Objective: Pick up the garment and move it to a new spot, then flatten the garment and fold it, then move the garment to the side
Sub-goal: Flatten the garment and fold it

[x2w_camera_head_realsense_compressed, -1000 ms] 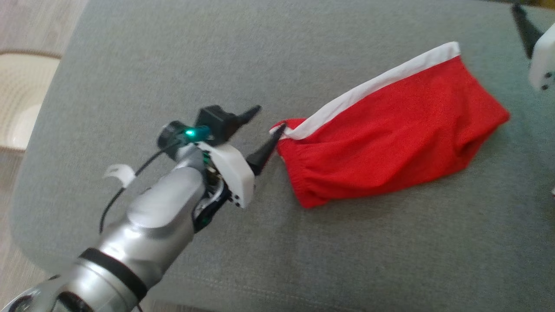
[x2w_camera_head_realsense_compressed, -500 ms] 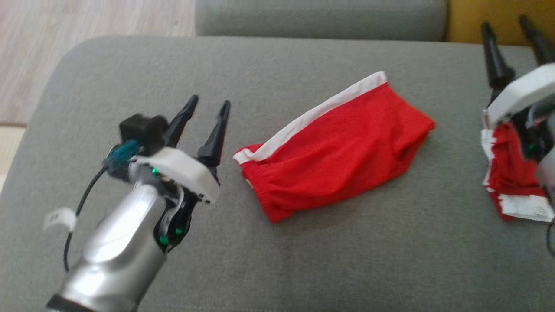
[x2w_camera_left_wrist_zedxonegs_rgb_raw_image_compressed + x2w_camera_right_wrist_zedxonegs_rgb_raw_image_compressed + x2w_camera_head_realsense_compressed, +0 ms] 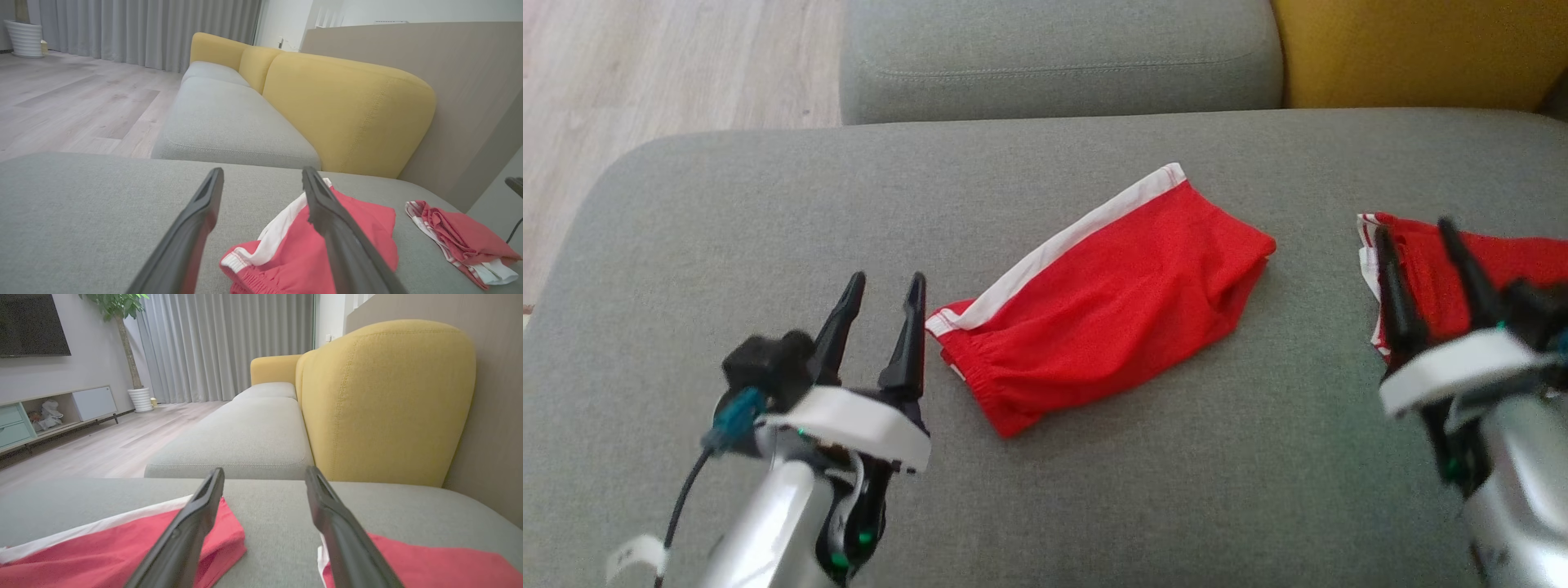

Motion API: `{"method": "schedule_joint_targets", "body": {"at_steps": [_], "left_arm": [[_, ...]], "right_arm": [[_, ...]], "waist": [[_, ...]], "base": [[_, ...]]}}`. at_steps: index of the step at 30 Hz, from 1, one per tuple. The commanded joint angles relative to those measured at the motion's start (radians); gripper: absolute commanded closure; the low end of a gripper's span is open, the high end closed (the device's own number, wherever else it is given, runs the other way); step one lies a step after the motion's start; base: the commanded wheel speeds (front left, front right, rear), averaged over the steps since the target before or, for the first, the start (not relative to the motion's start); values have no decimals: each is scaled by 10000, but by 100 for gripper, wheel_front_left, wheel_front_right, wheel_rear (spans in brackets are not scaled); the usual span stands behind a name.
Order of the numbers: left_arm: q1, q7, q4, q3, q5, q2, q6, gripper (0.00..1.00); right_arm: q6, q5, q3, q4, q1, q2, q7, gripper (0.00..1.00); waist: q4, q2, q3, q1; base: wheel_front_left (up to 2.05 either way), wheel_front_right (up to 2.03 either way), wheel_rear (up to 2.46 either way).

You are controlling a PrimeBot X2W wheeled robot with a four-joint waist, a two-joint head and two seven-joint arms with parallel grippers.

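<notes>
Risk: with left gripper (image 3: 885, 284) and right gripper (image 3: 1413, 230) both spread wide and empty, the folded red garment (image 3: 1111, 302) at the middle of the seat cushion (image 3: 727, 212) could unfold if pinched by one layer, or be mistaken for the second red piece (image 3: 1519, 253) at its right edge.

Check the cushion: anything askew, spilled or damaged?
Nothing spilled or damaged. The folded red garment lies at a slant on the grey cushion, slightly rumpled. A second red garment at the cushion's right side is folded and fairly flat, by the open right end effector.
</notes>
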Motion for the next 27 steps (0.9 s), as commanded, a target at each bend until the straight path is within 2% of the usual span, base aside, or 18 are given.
{"method": "schedule_joint_targets", "body": {"at_steps": [1,8,14,20,27], "left_arm": [[-121,-121,-454,721,251,-30,-75,0],[1284,-122,-834,1864,1471,-847,-695,0],[1445,-122,-779,2454,1997,-1193,-1219,0],[1330,-122,-718,2706,2272,-1382,-1551,0],[1132,-122,-551,2705,2439,-1500,-1861,0]], "right_arm": [[-9,-543,-241,-794,349,262,-133,0],[-9,-2422,-1799,-3069,2588,1862,276,0],[-9,-2778,-2290,-4104,3170,2391,664,0],[-9,-2587,-2403,-4500,3323,2600,1062,0],[-9,-837,-2518,-4283,2738,2784,2662,0]], "waist": [[-52,0,-8,1],[-232,0,83,1],[-173,0,210,1],[24,0,405,1],[502,0,876,1]], "base": [[0,0,0],[0,0,0],[0,0,0],[0,0,0],[0,0,0]]}}
